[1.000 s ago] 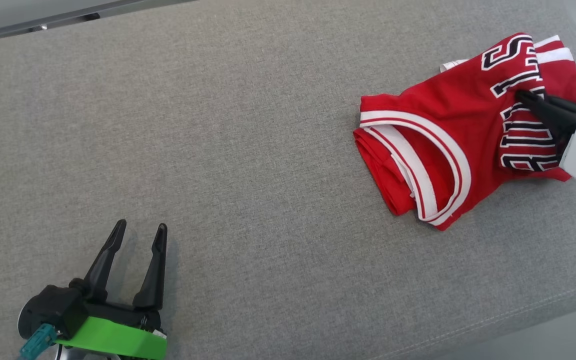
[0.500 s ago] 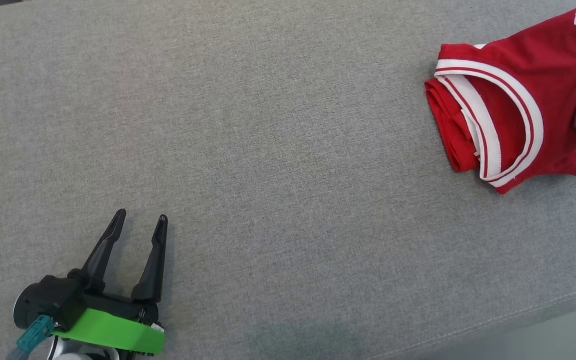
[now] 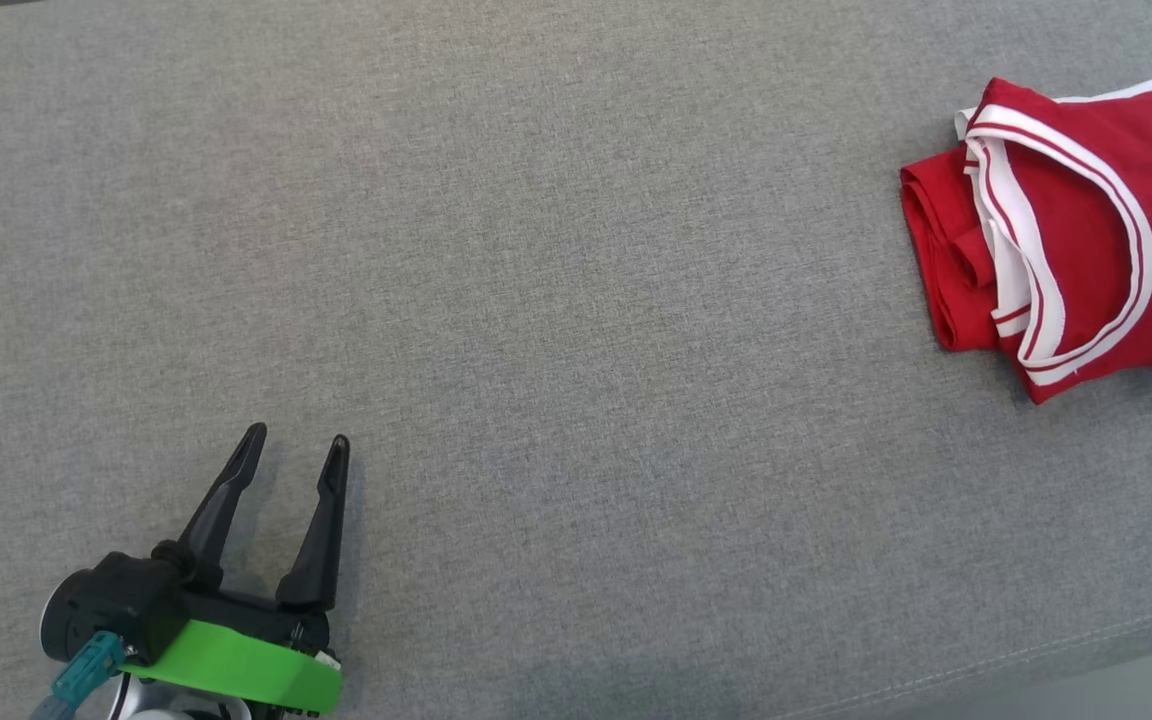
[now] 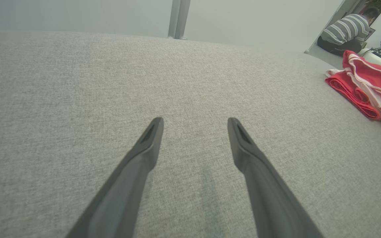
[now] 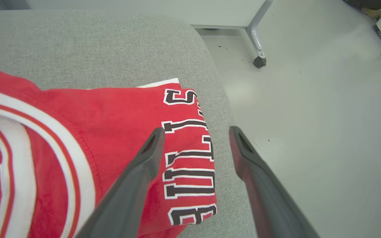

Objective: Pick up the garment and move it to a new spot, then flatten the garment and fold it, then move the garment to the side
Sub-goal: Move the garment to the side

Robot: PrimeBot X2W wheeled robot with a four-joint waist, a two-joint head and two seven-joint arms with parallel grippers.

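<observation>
Now the right pincer (image 5: 196, 129), shut on the folded red garment (image 5: 111, 132) a second ago, stands wide over it at the right edge of the table (image 3: 536, 300), so the move aside looks done, while the left pincer (image 3: 296, 436) waits wide.

The red garment (image 5: 111, 125) carries black, white-edged lettering (image 5: 190, 172) that seems to read BULLS.
</observation>
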